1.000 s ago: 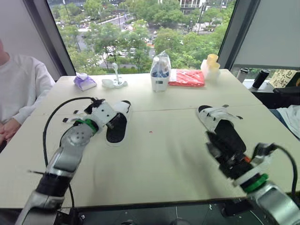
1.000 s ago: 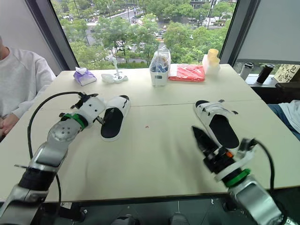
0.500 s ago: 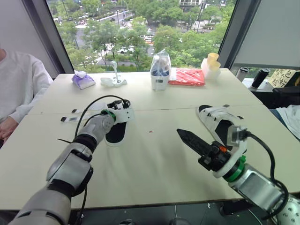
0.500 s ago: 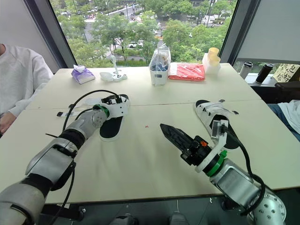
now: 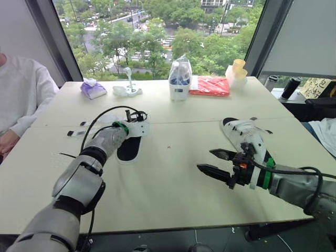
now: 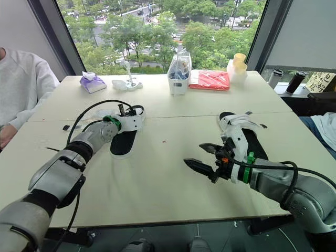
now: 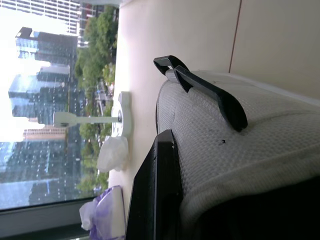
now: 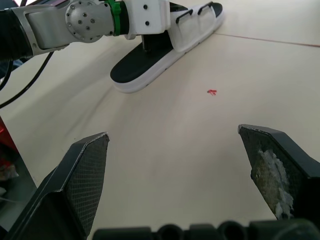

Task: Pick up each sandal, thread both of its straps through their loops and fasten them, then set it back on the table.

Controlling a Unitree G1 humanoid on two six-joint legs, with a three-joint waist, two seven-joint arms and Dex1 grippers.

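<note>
Left sandal (image 5: 128, 149) lies flat on the table (image 5: 173, 184), at 10 o'clock from table centre, sole down. Left gripper (image 5: 135, 125) sits on the sandal's far strap end, touching it; it's clamped shut on the strap. In the left wrist view the white mesh strap is right against the camera.

Right gripper (image 5: 205, 160) hovers over bare table at 4 o'clock from centre, pointing to 9 o'clock. Its fingers (image 8: 85, 165) are spread wide apart, nothing between them.

Right sandal (image 5: 242, 131) is flat on the table at 1 o'clock from the right gripper, just behind its wrist.

Small red speck (image 5: 169, 147) lies between the two sandals. At 12 o'clock along the far edge are a clear container (image 5: 179, 81) and a red pack (image 5: 209, 87). A person's sleeve (image 5: 21, 100) is at 9 o'clock.
</note>
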